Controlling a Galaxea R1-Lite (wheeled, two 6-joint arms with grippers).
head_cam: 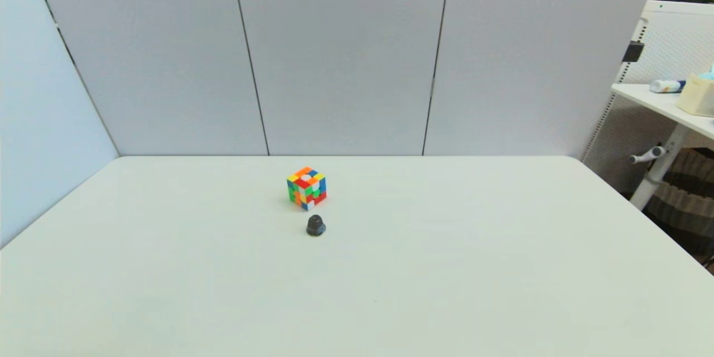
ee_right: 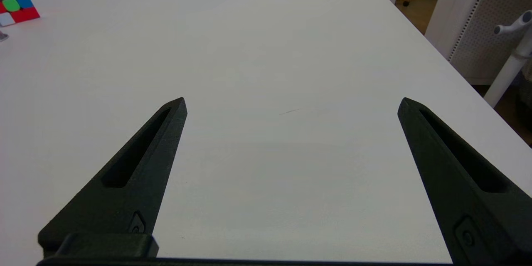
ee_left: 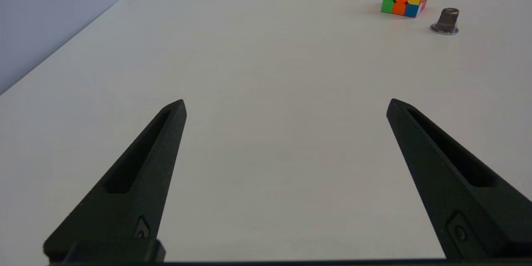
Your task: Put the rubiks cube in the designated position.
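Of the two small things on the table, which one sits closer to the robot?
The dark grey dome-shaped knob. It stands just in front of the rubiks cube, on the robot's side and apart from it. The cube is multicoloured and lies farther back, toward the wall.

Rubiks cube (ee_right: pixel 14 2): cut off by the picture's edge in the right wrist view, well ahead of the right pincer (ee_right: pixel 291 106) and off to one side; only part of two faces shows.
Dark knob (ee_right: pixel 2 35): only a sliver at the same edge, just beside the cube.
Both arms: out of the head view.
Left pincer (ee_left: pixel 286 106): finger bases run off the picture's edge.
Neighbouring table (head_cam: pixel 664 105): cut off by the head view's edge; the things on it are too small to tell.
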